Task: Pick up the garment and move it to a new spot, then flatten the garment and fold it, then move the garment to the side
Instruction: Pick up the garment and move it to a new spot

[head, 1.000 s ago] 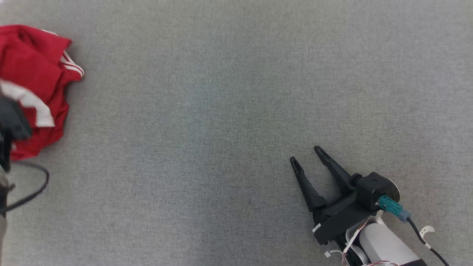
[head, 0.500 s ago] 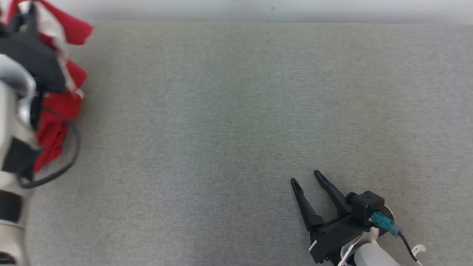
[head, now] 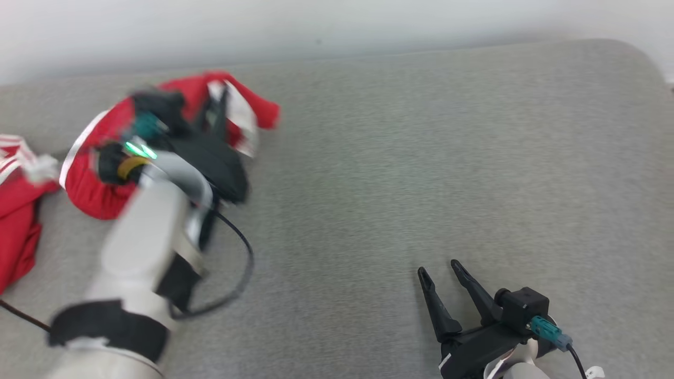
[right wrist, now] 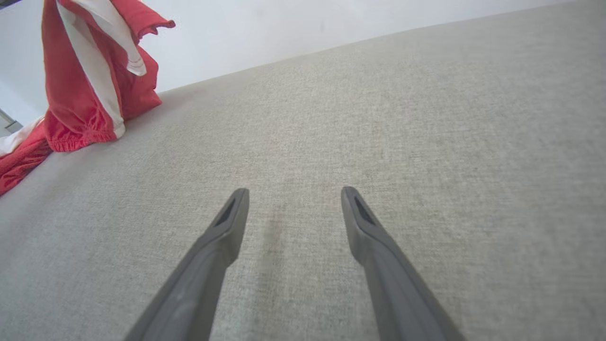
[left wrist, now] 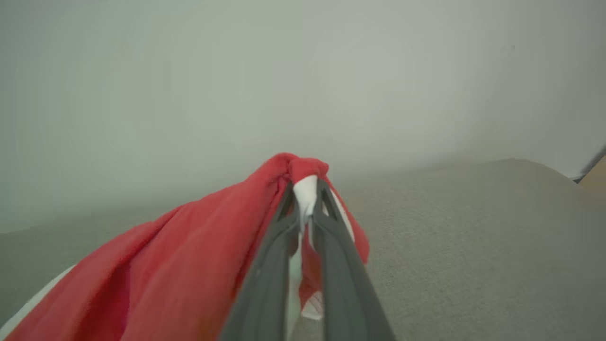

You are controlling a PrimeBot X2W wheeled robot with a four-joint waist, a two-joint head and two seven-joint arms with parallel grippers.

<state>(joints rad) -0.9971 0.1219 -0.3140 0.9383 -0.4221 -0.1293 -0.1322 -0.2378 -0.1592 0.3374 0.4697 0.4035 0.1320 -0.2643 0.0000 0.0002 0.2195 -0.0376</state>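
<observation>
The left tool (head: 221,102) is clamped on the garment (head: 100,200). In the left wrist view its two fingers (left wrist: 331,265) pinch a small bunch of white and red cloth near their tips, and the rest hangs away to seven o'clock. In the head view the garment sits at about ten o'clock on the grey worktop (head: 421,158), partly raised, with its lower folds resting on the surface. Another part of it (head: 16,231) lies on the worktop at nine o'clock. The right tool (head: 438,267) waits at five o'clock with its fingers spread and nothing between them, well apart from the garment.

The step in hand looks like the carry to a new spot. Doing it well calls for enough height that the trailing hem clears the worktop. The pinch is small, so a smooth, unhurried sweep toward the bare middle at two o'clock suits it. Lowering with a slow drag would lay the cloth out rather than heap it, and the free right tool could then take a far corner.
</observation>
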